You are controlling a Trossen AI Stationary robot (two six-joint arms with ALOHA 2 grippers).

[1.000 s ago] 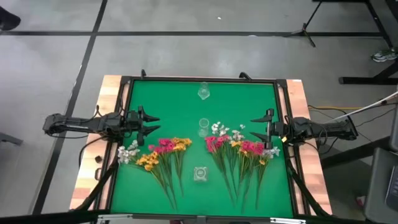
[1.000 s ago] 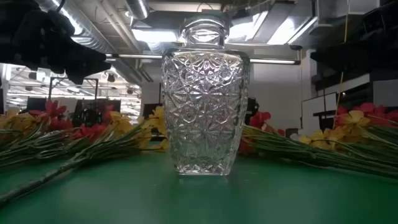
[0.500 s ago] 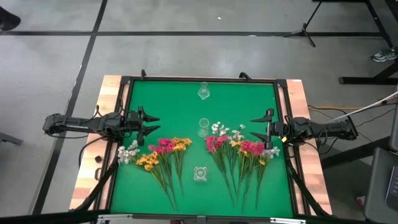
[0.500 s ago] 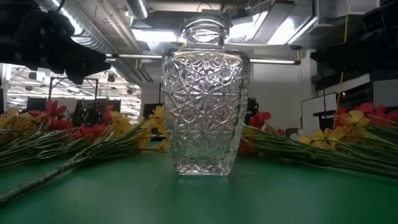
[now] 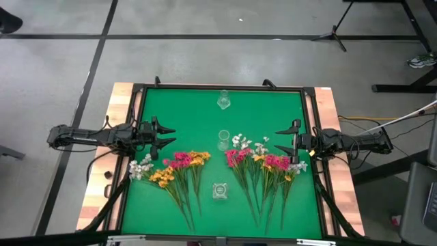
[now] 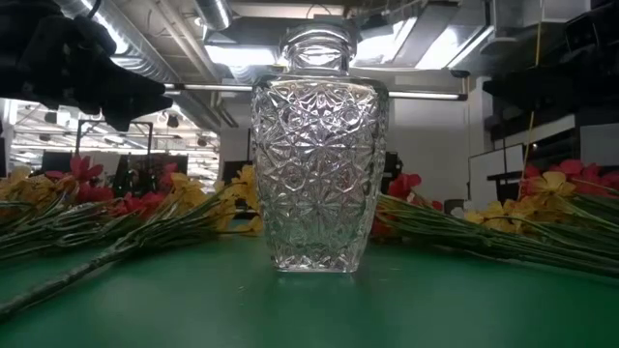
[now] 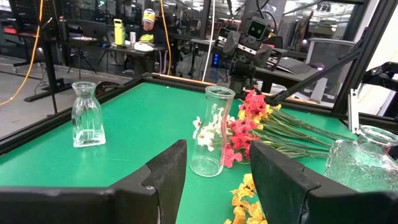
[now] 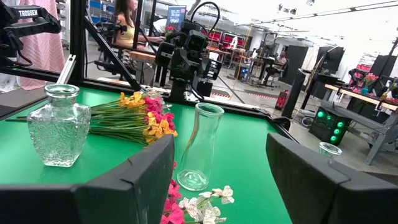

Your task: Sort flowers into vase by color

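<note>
A green-topped desk with a wooden edge holds three clear glass vases and two loose heaps of flowers. One squat narrow-necked clear vase stands at the far middle, a tall slim clear carafe vase stands at the centre, and a cut-pattern clear glass vase stands near the front, filling the low view. None of the vases holds a flower. The left heap of green-stemmed flowers in magenta, white and yellow-orange lies on the desk left of the cut-pattern vase; the right heap of mixed flowers lies to its right. Single sprigs overlap too much to count. The left tool hovers at the left edge, fingers spread apart, holding nothing. The right tool hovers at the right edge, likewise spread and empty. A sign reading "TROSSEN" shows in the room behind
</note>
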